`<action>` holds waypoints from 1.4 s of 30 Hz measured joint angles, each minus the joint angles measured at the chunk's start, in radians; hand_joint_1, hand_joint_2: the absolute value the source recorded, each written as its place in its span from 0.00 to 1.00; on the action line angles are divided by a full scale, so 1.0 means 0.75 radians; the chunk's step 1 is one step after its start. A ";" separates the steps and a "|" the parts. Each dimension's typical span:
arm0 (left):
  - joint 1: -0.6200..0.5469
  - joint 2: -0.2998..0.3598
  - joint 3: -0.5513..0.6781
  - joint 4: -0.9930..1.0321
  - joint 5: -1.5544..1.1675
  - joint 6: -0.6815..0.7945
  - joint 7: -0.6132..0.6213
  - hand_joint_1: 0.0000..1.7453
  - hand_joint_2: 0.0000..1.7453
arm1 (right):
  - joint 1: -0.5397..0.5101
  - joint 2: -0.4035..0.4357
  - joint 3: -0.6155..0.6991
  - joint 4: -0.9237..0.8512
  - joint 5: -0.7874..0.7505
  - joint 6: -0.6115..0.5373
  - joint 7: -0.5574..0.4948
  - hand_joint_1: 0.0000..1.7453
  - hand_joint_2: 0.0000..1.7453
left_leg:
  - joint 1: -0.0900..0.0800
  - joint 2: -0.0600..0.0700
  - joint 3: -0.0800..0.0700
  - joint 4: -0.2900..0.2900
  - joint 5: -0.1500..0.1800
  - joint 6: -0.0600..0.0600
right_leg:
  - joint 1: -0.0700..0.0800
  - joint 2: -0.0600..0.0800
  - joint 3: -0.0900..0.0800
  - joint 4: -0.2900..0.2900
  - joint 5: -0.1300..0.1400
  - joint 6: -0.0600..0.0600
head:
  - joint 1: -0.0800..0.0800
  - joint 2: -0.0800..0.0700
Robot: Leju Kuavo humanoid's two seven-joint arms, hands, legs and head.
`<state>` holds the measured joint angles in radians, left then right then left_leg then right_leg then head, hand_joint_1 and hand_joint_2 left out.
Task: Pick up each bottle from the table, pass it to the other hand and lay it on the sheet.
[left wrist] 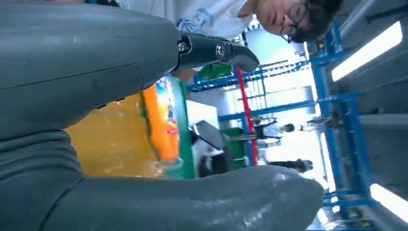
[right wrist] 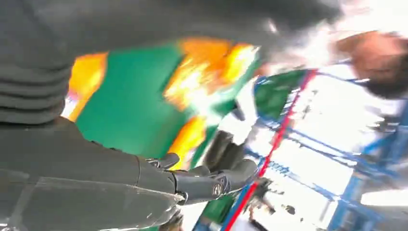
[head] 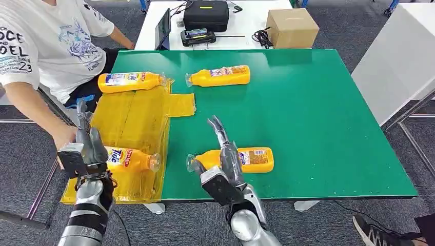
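Observation:
Four orange bottles lie on their sides on the green table (head: 318, 118). One bottle (head: 131, 159) rests on the yellow sheet (head: 133, 118) near the front edge. My left hand (head: 86, 146) stands just left of it, fingers up and spread, holding nothing. A second bottle (head: 256, 159) lies on bare green near the front. My right hand (head: 225, 154) hovers over its neck end with fingers extended and empty. A third bottle (head: 131, 81) sits at the sheet's far end and a fourth (head: 218, 76) beside it on the green. The right wrist view is blurred.
A person in a white T-shirt (head: 46, 41) sits at the left, with a forearm (head: 38, 110) reaching close to my left hand. Behind the green table a white table carries a black case (head: 206, 14), a cardboard box (head: 291, 28) and cables. A white cabinet (head: 395, 56) stands at the right.

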<state>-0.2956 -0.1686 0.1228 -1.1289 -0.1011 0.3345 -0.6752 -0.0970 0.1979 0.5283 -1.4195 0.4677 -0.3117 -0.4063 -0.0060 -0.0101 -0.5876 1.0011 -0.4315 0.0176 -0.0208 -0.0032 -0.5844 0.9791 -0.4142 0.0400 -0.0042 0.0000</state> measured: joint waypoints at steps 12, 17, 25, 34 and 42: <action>0.104 -0.051 -0.009 -0.095 0.048 -0.100 0.034 0.00 1.00 | 0.001 -0.098 -0.089 0.000 0.230 -0.009 0.180 0.00 1.00 | 0.001 0.000 -0.001 0.000 0.000 0.000 | 0.002 0.000 0.000 0.000 0.000 0.000 | 0.000 0.000; 0.175 -0.067 -0.022 -0.095 0.043 -0.129 0.038 0.00 1.00 | -0.047 -0.185 -0.134 0.056 0.360 0.146 0.334 0.00 1.00 | 0.000 0.000 -0.002 0.000 0.000 0.000 | 0.000 0.000 -0.001 0.000 0.000 0.000 | -0.001 0.000; 0.189 -0.068 -0.022 -0.029 0.001 -0.144 0.053 0.00 1.00 | -0.227 -0.248 -0.127 0.353 0.373 0.294 0.411 0.00 1.00 | 0.000 0.000 -0.001 0.001 0.001 0.001 | 0.001 0.000 -0.001 0.000 0.001 0.001 | -0.001 0.000; 0.171 -0.070 -0.029 0.069 -0.025 -0.169 0.057 0.00 1.00 | -0.356 -0.266 -0.078 0.558 0.361 0.346 0.426 0.00 1.00 | 0.001 0.000 -0.001 0.001 0.001 0.001 | 0.001 0.000 -0.001 0.000 0.001 0.001 | -0.001 0.000; 0.133 -0.072 -0.043 0.139 -0.036 -0.191 0.064 0.00 1.00 | -0.457 -0.268 0.003 0.699 0.309 0.440 0.394 0.00 1.00 | 0.000 0.002 0.001 0.001 0.003 0.004 | 0.001 0.000 0.001 0.000 0.003 0.002 | -0.001 0.000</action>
<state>-0.1959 -0.2224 0.0908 -1.0243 -0.1278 0.1915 -0.6272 -0.4396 -0.0034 0.5302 -0.8950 0.6997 0.0186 -0.1110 -0.0056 -0.0088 -0.5869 1.0016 -0.4295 0.0204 -0.0201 -0.0029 -0.5840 0.9790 -0.4120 0.0417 -0.0046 0.0000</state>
